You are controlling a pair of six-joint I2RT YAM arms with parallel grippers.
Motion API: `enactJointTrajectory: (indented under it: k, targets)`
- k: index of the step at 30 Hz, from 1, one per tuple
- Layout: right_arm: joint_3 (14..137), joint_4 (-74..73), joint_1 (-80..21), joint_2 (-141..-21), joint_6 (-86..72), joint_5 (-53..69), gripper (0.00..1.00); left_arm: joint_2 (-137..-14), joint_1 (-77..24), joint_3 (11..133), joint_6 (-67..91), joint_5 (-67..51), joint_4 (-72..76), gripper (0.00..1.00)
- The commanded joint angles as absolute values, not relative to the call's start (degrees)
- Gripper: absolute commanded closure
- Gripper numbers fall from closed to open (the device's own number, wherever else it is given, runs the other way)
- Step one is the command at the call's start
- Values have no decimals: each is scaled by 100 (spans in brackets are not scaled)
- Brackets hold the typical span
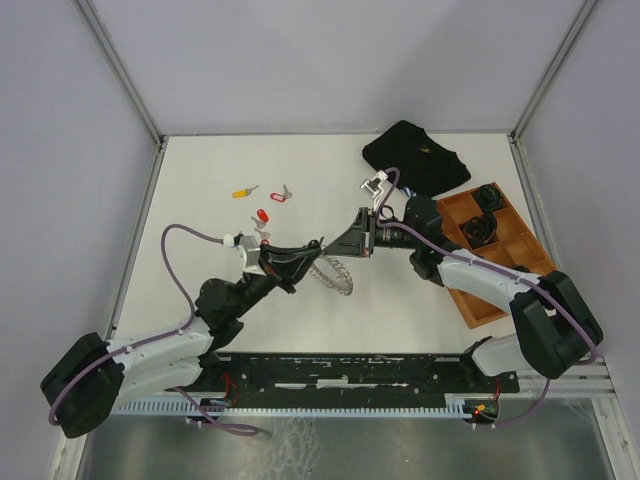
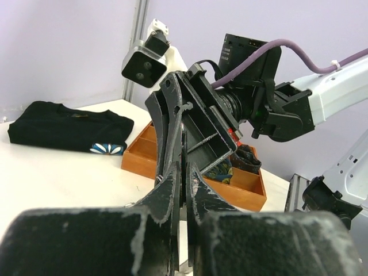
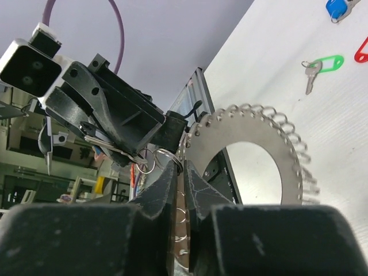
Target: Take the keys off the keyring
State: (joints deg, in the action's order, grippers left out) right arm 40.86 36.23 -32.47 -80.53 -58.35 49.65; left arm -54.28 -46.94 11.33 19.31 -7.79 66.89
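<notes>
The keyring (image 1: 338,275), a silver disc fringed with small rings, hangs tilted above the table between both arms. My right gripper (image 1: 332,250) is shut on a small split ring at its rim, and the right wrist view shows that ring pinched between my fingers (image 3: 183,172). My left gripper (image 1: 312,247) meets it tip to tip and is shut on a silver key (image 3: 106,145). That key joins the disc by a small split ring (image 3: 167,158). Loose keys lie on the table: yellow (image 1: 242,191), red (image 1: 264,215), green (image 3: 325,62) and blue (image 3: 336,7).
A black folded cloth (image 1: 415,157) lies at the back right. A wooden tray (image 1: 500,285) with black coiled items stands along the right edge. Another key (image 1: 285,193) lies near the yellow one. Frame posts stand at the back corners.
</notes>
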Motion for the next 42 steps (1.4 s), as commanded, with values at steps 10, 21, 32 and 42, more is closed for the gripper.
enactJointTrajectory:
  k: [10,21,32,42]
  targets:
    - [4701,3752,-3087,-7921,-4517,5869,65,-4598,-4702,1736,1677,-1369,5653,97]
    - [6332,-3514,-3086,-7213,3830,7117,43,-4064,-4690,2043,1410,-2609,4451,97]
    - [6349,-5055,-3141,-7237,6467,7795,34,-4949,-4693,2335,1861,-3837,5267,97]
    - [6541,-5301,-3133,-7557,6451,8090,41,-5388,-4694,2459,2114,-4161,5768,97]
